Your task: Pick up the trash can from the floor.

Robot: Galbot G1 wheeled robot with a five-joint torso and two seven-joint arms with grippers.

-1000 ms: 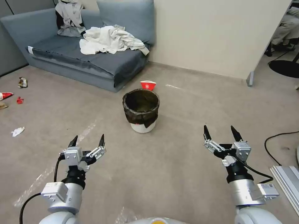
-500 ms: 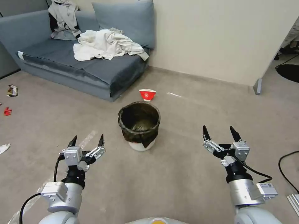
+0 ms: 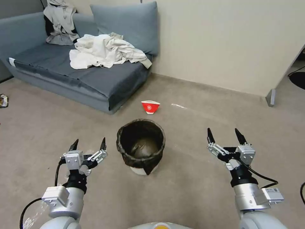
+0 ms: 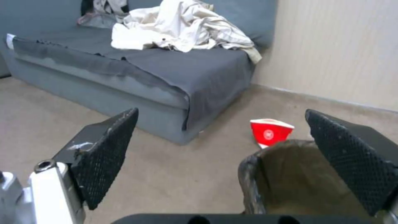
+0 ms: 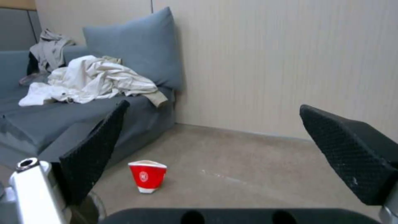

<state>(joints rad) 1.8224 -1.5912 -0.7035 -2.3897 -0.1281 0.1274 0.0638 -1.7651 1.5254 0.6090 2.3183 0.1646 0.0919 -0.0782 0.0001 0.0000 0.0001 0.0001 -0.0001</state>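
The trash can [image 3: 140,147], a small white bin with a dark crinkled liner over its rim, stands upright on the beige floor [image 3: 187,178] between my two arms. Its liner rim [image 4: 265,177] shows close in the left wrist view, partly behind one finger. My left gripper [image 3: 88,145] hangs open to the left of the can, apart from it. My right gripper [image 3: 224,136] hangs open to the can's right, farther off. Both hold nothing.
A red-and-white paper bowl [image 3: 150,107] lies tipped on the floor behind the can. A grey sofa [image 3: 79,73] with crumpled white cloth [image 3: 103,52] stands at the back left against a beige wall [image 3: 228,41]. A scrap of litter [image 3: 2,100] lies far left.
The whole head view has shifted: the camera has moved forward, so the can and the sofa appear nearer and lower. Both grippers keep the same open pose.
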